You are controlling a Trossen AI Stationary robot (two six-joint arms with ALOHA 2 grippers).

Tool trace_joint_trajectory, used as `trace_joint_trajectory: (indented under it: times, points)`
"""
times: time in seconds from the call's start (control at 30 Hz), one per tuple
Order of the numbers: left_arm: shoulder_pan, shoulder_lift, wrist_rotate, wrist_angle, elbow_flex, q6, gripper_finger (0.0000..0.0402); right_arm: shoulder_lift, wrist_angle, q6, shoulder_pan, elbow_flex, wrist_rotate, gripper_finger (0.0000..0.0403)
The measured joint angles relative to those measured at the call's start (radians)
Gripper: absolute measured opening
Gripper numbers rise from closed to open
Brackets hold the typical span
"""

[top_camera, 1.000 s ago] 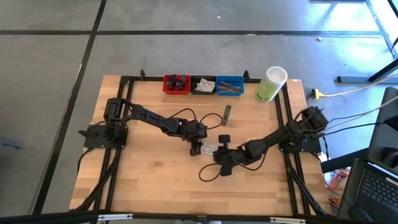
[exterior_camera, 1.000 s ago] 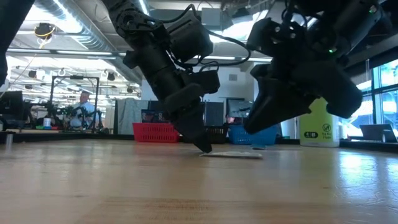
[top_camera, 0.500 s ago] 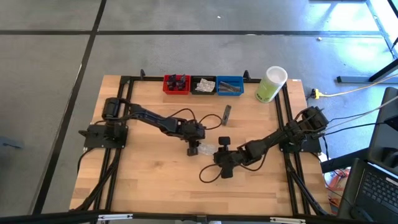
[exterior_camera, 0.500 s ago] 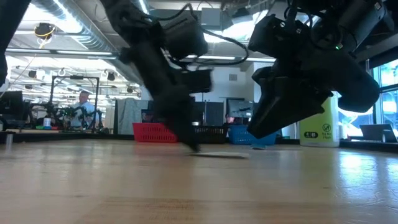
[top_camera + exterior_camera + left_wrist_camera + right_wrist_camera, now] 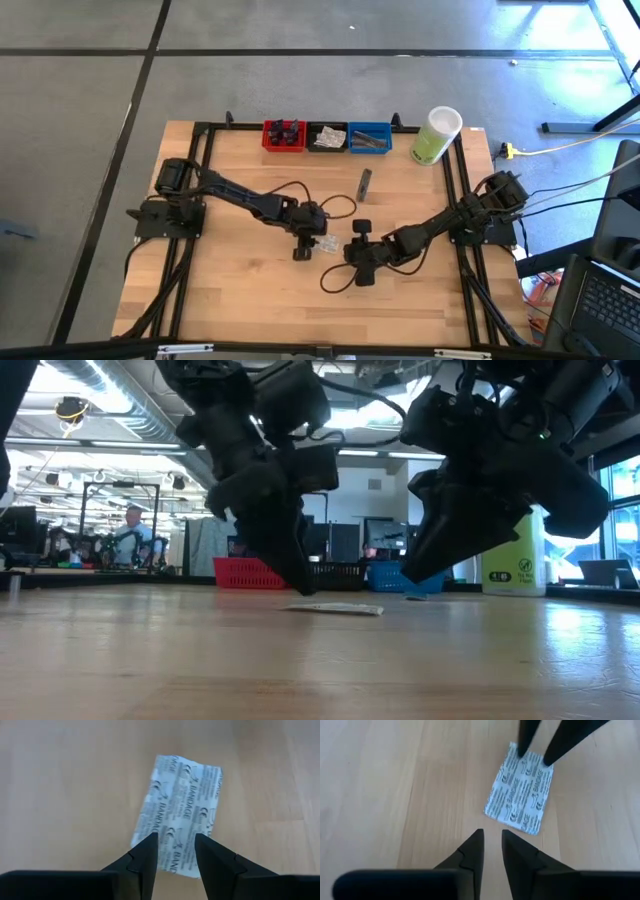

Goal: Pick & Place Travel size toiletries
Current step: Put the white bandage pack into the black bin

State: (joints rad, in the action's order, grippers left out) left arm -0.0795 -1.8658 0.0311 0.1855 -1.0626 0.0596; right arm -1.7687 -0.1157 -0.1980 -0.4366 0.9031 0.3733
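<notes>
bandage packet point(image 5: 180, 815): lying flat on the desk point(image 5: 240, 290) right under my left hand, printed side up. Flat like that there's no edge to grab, which I guess is why both hands are crowding it.
left hand point(image 5: 175, 852): fingers apart, tips straddling the packet's near edge, not gripping anything yet. Looks like I'm trying to pinch or scrape that edge up.
left arm pose: stretched from my left side to mid-desk, wrist bent down steeply, fingertips a little above the wood.
right hand point(image 5: 491, 851): just short of the packet's other side, fingers only slightly apart, holding nothing. It hangs low above the desk, wrist tilted down.
grey sachet point(image 5: 364, 184): further out past both hands, loose on the desk, still to be sorted.
bins point(image 5: 327, 137): far edge, red, black and blue in a row, some items already in.
green container point(image 5: 435, 136): beside the bins, not my problem.
</notes>
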Motion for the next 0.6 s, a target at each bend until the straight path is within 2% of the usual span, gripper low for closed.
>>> trace_joint_trajectory:
  times: [0.37,0.6]
  points:
    - [-0.011,-0.092,0.012,-0.06,-0.008,0.024,0.0127,0.0,0.063,0.003,0.0,0.0,-0.007,0.0048]
    - [0.011,-0.112,0.068,-0.098,-0.008,0.061,0.0127,-0.022,0.077,0.016,0.0,0.0,-0.045,0.0059]
